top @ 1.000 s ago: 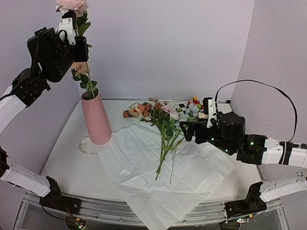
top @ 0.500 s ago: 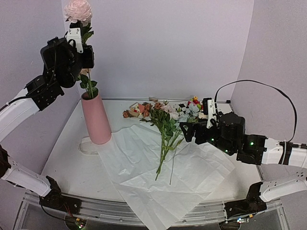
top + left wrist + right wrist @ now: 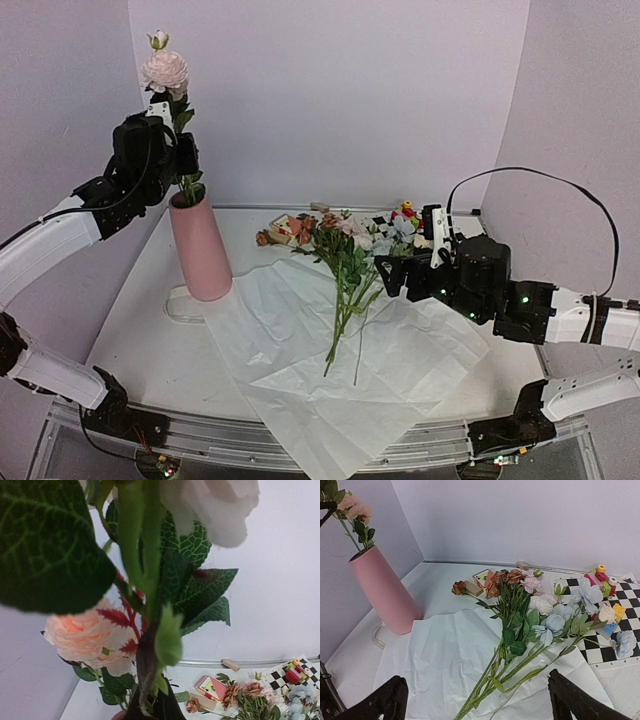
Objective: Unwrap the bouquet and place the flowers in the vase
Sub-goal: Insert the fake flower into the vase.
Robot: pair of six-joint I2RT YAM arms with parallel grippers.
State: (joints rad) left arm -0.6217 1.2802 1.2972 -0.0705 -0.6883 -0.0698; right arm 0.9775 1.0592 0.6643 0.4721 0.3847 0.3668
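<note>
Now, left hand (image 3: 166, 118): we see it clamped on a pink rose (image 3: 164, 71), its stem entering the vase (image 3: 200, 250).
Right hand (image 3: 398, 274): spread apart, empty.
Done: paper (image 3: 300, 350) opened flat on the desk (image 3: 150, 350).
Left: most flowers (image 3: 345, 262), lying on it.

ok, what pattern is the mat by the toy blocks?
Black-and-white checkered mat; clearest in the right wrist view.
</note>
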